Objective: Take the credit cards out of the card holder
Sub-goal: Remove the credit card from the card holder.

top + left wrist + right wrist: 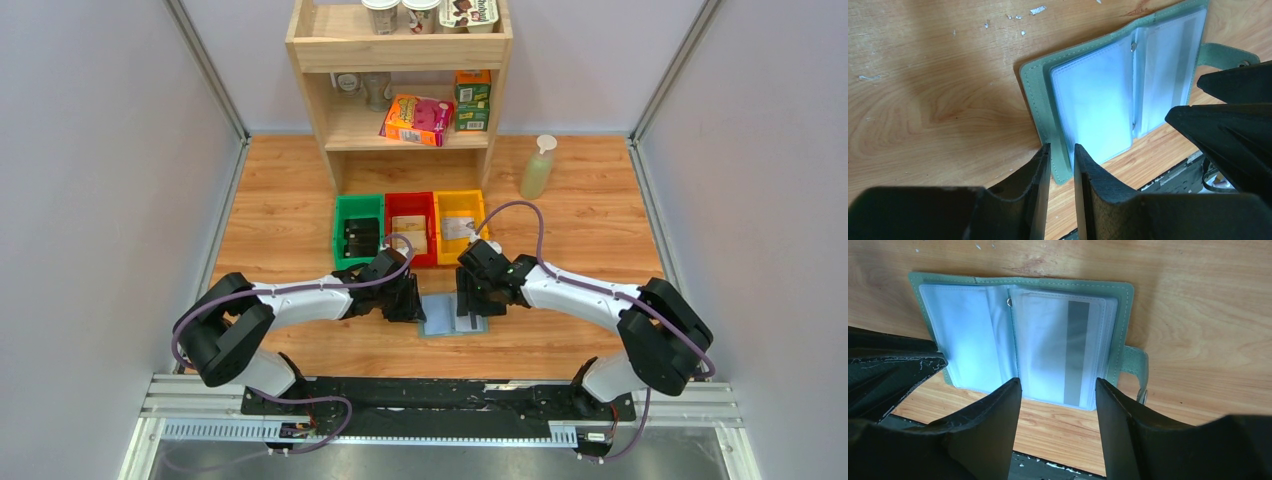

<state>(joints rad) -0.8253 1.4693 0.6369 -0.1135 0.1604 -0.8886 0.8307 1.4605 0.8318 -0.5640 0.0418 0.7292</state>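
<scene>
The card holder (pixel 452 318) lies open and flat on the table between my grippers. Its grey-green cover (pixel 1035 95) frames pale blue clear sleeves (pixel 970 335), with the closure tab (pixel 1135 365) on its right. A pale card with a grey stripe (pixel 1077 352) sits in the right-hand sleeve; no black card shows. My left gripper (pixel 1062 150) has its jaws a narrow gap apart at the holder's near left corner, with nothing pinched. My right gripper (pixel 1058 384) is open wide just above the near edge of the right half, its fingers either side of the striped card.
Green (pixel 358 228), red (pixel 411 225) and yellow (pixel 459 222) bins stand just behind the holder. A wooden shelf (pixel 400 100) with boxes and a soap bottle (pixel 537 168) are further back. The table's near edge and black rail (pixel 1058 467) lie close under the fingers.
</scene>
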